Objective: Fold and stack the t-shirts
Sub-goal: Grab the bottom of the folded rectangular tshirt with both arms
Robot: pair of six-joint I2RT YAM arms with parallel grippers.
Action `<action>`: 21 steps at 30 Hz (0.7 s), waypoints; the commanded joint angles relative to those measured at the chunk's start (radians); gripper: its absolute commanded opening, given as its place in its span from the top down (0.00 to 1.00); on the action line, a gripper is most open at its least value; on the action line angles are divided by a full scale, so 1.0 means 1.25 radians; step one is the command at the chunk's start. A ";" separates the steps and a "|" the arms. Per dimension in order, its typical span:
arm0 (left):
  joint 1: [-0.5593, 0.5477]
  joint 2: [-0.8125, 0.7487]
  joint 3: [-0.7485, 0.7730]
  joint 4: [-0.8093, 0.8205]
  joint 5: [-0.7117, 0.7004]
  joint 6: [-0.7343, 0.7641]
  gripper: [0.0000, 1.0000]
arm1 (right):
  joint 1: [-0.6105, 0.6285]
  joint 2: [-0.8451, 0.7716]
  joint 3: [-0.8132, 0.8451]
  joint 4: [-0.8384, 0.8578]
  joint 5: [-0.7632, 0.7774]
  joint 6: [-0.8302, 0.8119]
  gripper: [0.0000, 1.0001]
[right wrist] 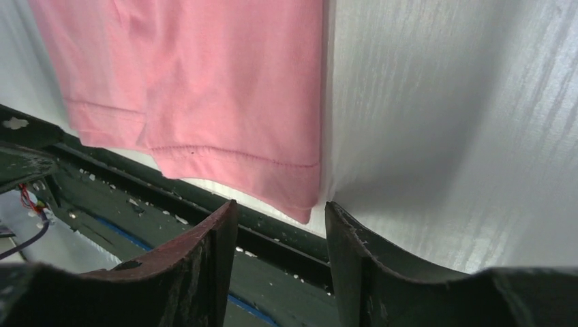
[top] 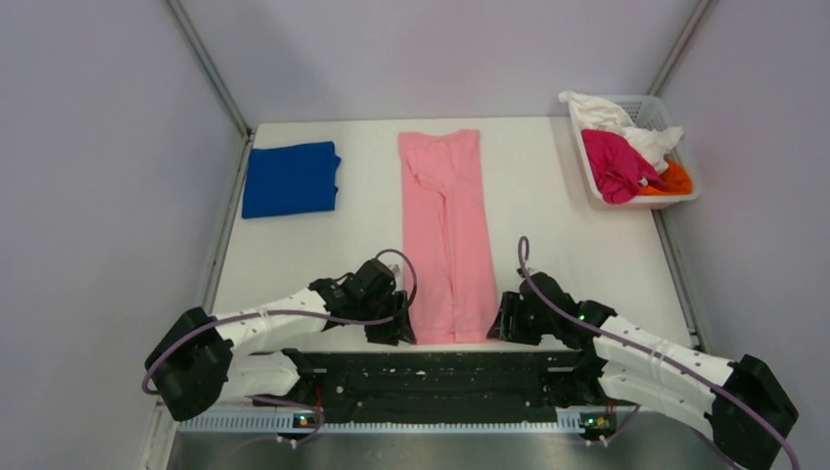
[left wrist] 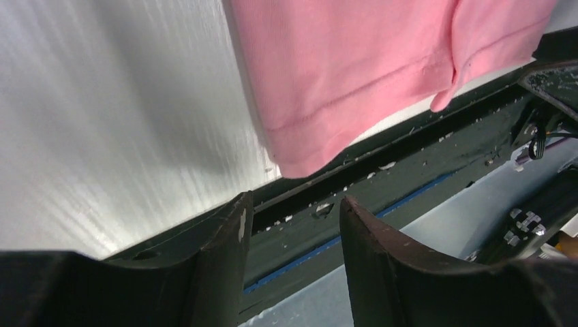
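Overall: two robot arms reach low over a white bench (top: 548,225), one on each side of a long pink garment.
Pink t-shirt (top: 448,235): folded lengthwise into a narrow strip (sleeves tucked in). It lies flat, running from between the two sets of fingers away to the far side of the bench. Its near hem lies just short of the bench's edge, near a dark rail (top: 440,377).
Left fingers (top: 399,331): spread apart and holding nothing. The hem's left corner lies just beyond their tips, not touching them.
Right fingers (top: 505,319): also spread apart and holding nothing. The hem's right corner sits just ahead of the gap between them.
Blue t-shirt (top: 291,178): folded into a neat rectangle, well beyond the left fingers and off to their outer side.
Basket (top: 646,203): white plastic, far beyond the right fingers and to their outer side. It holds a crumpled magenta tee (top: 612,164), a white tee (top: 626,122) and an orange tee (top: 675,179).
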 commanded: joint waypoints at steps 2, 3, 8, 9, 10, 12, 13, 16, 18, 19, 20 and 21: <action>-0.023 0.064 0.017 0.094 -0.001 -0.038 0.46 | -0.005 0.038 -0.009 0.054 -0.007 0.016 0.51; -0.025 0.074 0.018 0.095 -0.002 -0.044 0.47 | -0.005 0.043 -0.011 0.057 -0.004 0.016 0.52; -0.044 0.126 0.035 0.103 -0.028 -0.052 0.57 | -0.005 0.070 -0.020 0.092 -0.006 0.028 0.64; -0.045 0.138 0.041 0.095 -0.042 -0.054 0.59 | -0.006 0.073 -0.022 0.100 -0.011 0.030 0.67; -0.045 0.150 0.048 0.086 -0.063 -0.057 0.61 | -0.005 0.074 -0.025 0.106 -0.017 0.031 0.70; -0.045 0.170 0.062 0.073 -0.085 -0.058 0.68 | -0.005 0.069 -0.030 0.110 -0.024 0.032 0.73; -0.045 0.176 0.070 0.071 -0.091 -0.056 0.70 | -0.005 0.064 -0.031 0.107 -0.024 0.032 0.74; -0.045 0.188 0.079 0.070 -0.101 -0.059 0.90 | -0.006 0.046 -0.034 0.106 -0.023 0.031 0.80; -0.046 0.187 0.082 0.066 -0.102 -0.061 1.00 | -0.006 0.041 -0.032 0.105 -0.036 0.029 0.90; -0.047 0.181 0.079 0.066 -0.095 -0.059 1.00 | -0.006 0.042 -0.029 0.104 -0.046 0.027 0.94; -0.048 0.167 0.071 0.066 -0.090 -0.060 1.00 | -0.005 0.039 -0.028 0.104 -0.057 0.028 0.97; -0.050 0.148 0.061 0.066 -0.087 -0.062 1.00 | -0.005 0.032 -0.029 0.103 -0.065 0.028 1.00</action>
